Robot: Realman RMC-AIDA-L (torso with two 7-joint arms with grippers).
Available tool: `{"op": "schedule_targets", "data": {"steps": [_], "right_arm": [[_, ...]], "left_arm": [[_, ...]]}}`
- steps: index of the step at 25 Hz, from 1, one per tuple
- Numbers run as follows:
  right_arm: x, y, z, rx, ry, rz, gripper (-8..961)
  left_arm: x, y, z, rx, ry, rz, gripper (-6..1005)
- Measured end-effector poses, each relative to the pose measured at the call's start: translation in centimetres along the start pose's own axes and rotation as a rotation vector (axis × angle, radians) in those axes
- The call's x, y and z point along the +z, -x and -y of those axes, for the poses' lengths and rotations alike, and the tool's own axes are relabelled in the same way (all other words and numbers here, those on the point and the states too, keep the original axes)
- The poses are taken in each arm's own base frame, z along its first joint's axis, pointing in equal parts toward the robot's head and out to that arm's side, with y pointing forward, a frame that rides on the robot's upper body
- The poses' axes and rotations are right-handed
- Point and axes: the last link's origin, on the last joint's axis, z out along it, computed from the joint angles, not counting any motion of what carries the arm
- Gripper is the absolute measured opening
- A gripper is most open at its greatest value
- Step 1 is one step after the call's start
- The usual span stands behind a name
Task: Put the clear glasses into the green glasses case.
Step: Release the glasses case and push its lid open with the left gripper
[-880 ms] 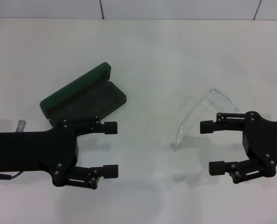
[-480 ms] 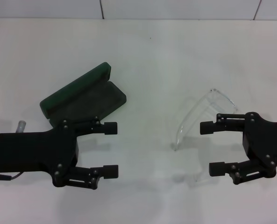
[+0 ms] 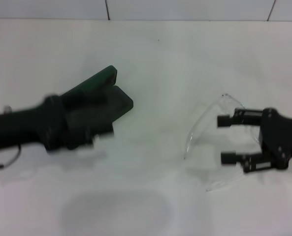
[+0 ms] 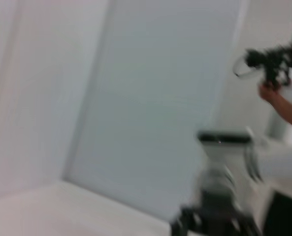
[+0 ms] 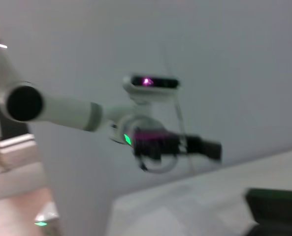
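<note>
Two grippers shift in head view: left gripper (image 3: 94, 135), blurred, swings over green glasses case (image 3: 104, 93), fingers unreadable; right gripper (image 3: 224, 138) spread, empty, edges beside clear glasses (image 3: 205, 120) on table (image 3: 185, 54). Pickup likely starting. Case hard, matte, lid up; glasses thin, curved, transparent. Left wrist view: blurred, other arm and a person's arm visible. Right wrist view: case corner (image 5: 276, 204).

table (image 3: 185, 54): white, plain | wall (image 3: 195, 9): white tiles behind

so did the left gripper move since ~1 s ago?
Yes. In the head view the left gripper has swung up and away from the robot; it now overlaps the near end of the green glasses case, which has stayed put.
</note>
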Motion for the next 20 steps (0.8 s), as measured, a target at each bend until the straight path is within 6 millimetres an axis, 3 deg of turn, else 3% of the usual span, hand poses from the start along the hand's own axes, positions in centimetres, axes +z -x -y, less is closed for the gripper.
{"op": "schedule_targets", "data": {"steps": [5, 7, 15, 20], "right_arm": [[-2.3, 1.0, 1.4, 0.000, -0.177, -0.075, 841], [-4.0, 2.8, 1.6, -0.010, -0.279, -0.118, 840], [-7.2, 7.2, 1.5, 0.045, -0.419, -0.108, 836], [-7.3, 7.7, 1.2, 0.054, -0.446, -0.173, 834]], "left_arm": [[-0.7, -2.5, 1.3, -0.063, -0.117, -0.082, 885], [-0.3, -3.0, 1.6, -0.073, -0.150, -0.058, 885], [2.3, -5.9, 4.2, -0.151, -0.398, 0.236, 872], [3.0, -6.7, 6.4, -0.189, -0.560, 0.408, 826]]}}
